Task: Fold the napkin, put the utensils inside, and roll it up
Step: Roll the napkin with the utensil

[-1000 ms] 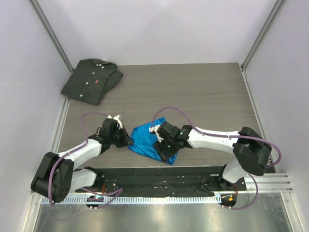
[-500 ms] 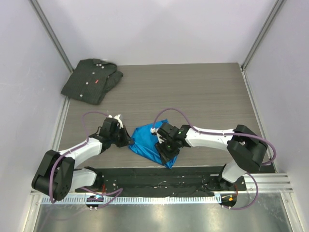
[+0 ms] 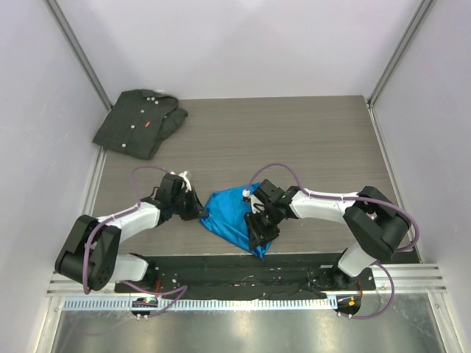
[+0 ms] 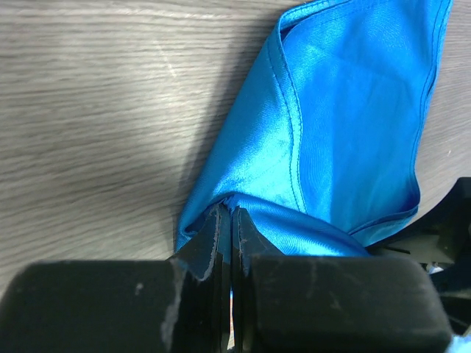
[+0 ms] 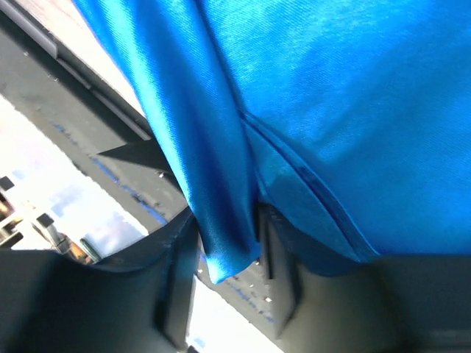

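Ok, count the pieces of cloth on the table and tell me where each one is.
2. The blue napkin lies bunched at front centre; the dark shirt lies folded in the far-left corner. A smaller piece could be hidden beneath either.

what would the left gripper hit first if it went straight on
The napkin: the left gripper is shut on its corner and points straight into the blue cloth. What it would hit beyond that I can't say, as depth is unclear.
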`<state>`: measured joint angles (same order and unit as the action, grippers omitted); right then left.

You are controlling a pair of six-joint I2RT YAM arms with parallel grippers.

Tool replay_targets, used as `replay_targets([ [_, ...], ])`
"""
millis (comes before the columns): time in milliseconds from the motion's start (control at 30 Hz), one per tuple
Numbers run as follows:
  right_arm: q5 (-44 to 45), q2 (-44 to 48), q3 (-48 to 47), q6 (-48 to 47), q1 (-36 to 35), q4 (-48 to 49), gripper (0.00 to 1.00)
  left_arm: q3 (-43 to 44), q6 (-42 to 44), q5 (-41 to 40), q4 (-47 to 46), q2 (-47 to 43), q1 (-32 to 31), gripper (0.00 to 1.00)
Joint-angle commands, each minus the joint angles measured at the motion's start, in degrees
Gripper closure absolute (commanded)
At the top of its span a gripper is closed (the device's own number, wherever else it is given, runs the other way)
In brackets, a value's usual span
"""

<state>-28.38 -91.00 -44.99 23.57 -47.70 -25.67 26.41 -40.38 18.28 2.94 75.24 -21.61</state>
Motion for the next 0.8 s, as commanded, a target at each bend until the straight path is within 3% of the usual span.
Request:
replay_targets([
  [0, 1.7, 2.4, -2.1, -0.5, 0.2, -6.7, 0.45, -0.2, 0.8, -3.3, 3.1, 3.8, 0.2, 1.0],
  [267, 13.3, 7.2, -14.8, -3.2, -0.7, -22.0, 0.26, 0.7, 0.7, -2.9, 3.7, 4.7, 0.2, 1.0],
  [467, 30.9, 7.9, -21.8, -6.2, -9.0, -18.0, 0.25, 1.5, 0.8, -2.8, 5.0, 5.4, 0.2, 1.0],
  [667, 30.9, 0.4, -20.0, -3.1, -10.8, -17.0, 0.26, 2.2, 0.7, -2.6, 5.3, 5.8, 0.2, 1.0],
  [767, 30.1, 1.1, -17.0, -1.3, -11.1, -17.3, 0.26, 2.2, 0.8, -2.6, 5.6, 5.6, 0.2, 1.0],
])
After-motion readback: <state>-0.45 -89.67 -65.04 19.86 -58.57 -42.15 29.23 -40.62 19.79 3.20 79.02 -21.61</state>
